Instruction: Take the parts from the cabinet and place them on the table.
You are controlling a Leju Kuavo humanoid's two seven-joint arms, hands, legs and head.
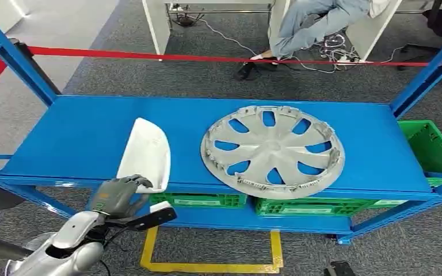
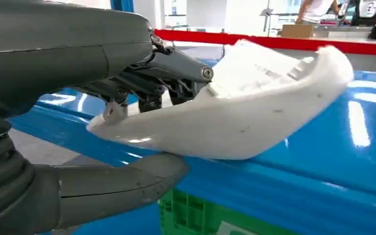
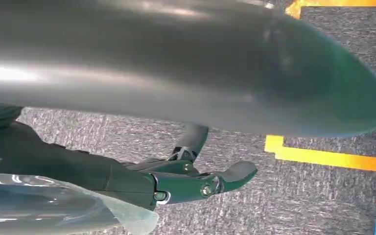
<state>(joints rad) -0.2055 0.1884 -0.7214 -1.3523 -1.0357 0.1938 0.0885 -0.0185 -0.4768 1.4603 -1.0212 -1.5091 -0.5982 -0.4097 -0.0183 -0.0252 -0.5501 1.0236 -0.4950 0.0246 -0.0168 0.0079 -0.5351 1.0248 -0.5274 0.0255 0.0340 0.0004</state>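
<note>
Left hand (image 1: 117, 194) pinches the near end of the white part (image 1: 145, 152) at the blue shelf's (image 1: 80, 135) front edge, thumb beneath; lift level before drawing back, I judge.

Bright, even overhead light glares in white streaks on the glossy blue shelf (image 2: 357, 122), while the close grey thumb (image 3: 176, 63) blurs out of focus.
</note>
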